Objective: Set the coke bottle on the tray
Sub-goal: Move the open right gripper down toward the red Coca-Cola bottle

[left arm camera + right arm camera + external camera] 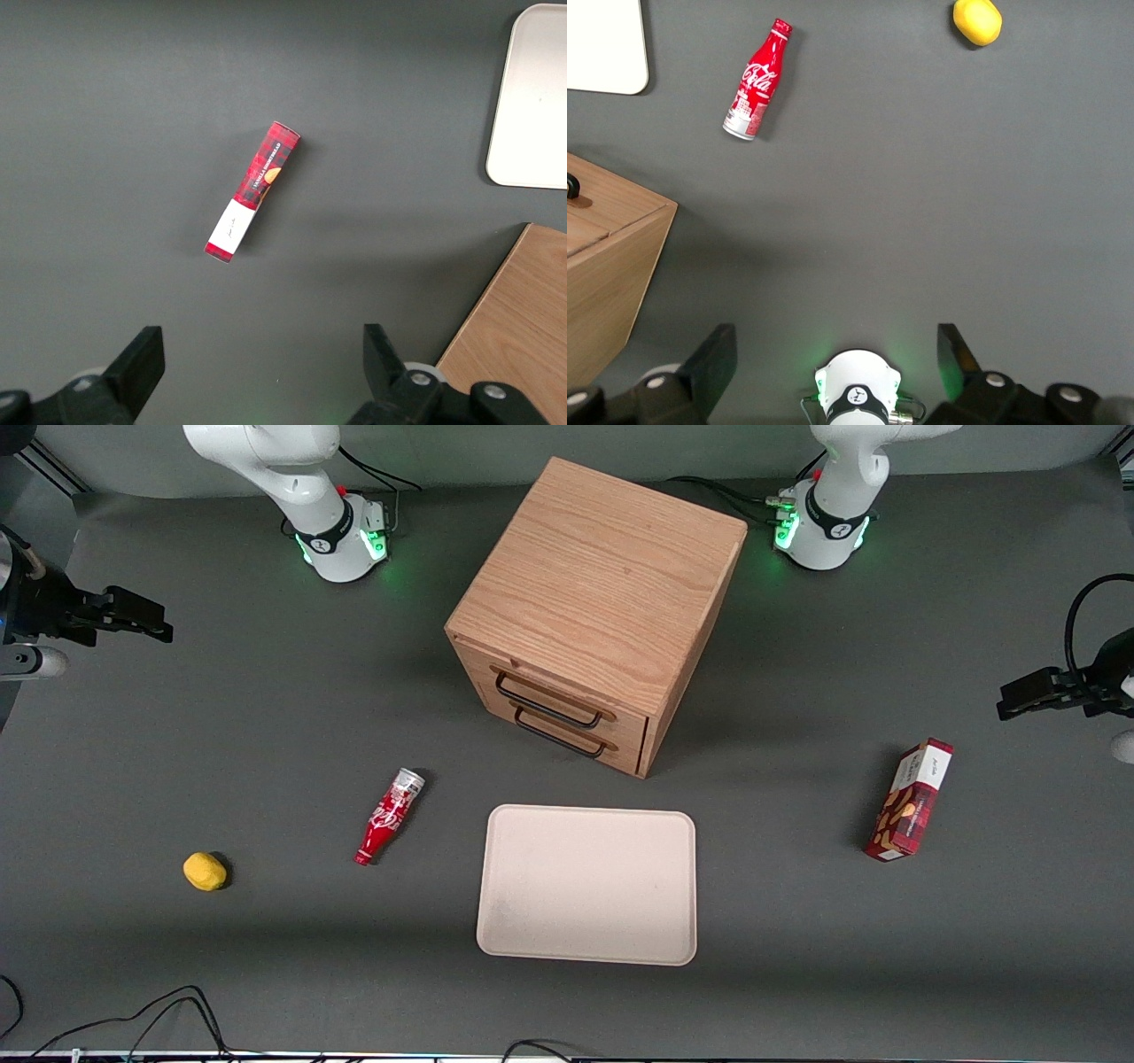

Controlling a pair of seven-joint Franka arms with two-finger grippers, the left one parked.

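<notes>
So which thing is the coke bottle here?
Start at the beige tray in front of the wooden drawer cabinet. Beside it, toward the working arm's end, lies the coke bottle: slim, red, white script, unlike the round yellow lemon. The gripper hangs well away.

Scene is evenly and fairly brightly lit from overhead; no glare is recorded on the matte dark table (pixel 266 717). A soft shadow is cast by the wooden cabinet (pixel 594 602) toward 3 to 4 o'clock in the front view. A short shadow is thrown by the coke bottle (pixel 388 817), another by the snack box (pixel 911 801). Green glow is seen at the arm bases (pixel 341 545). Focus is sharp throughout. The gripper (pixel 133 615), open, is rendered dark at 9 o'clock.
</notes>
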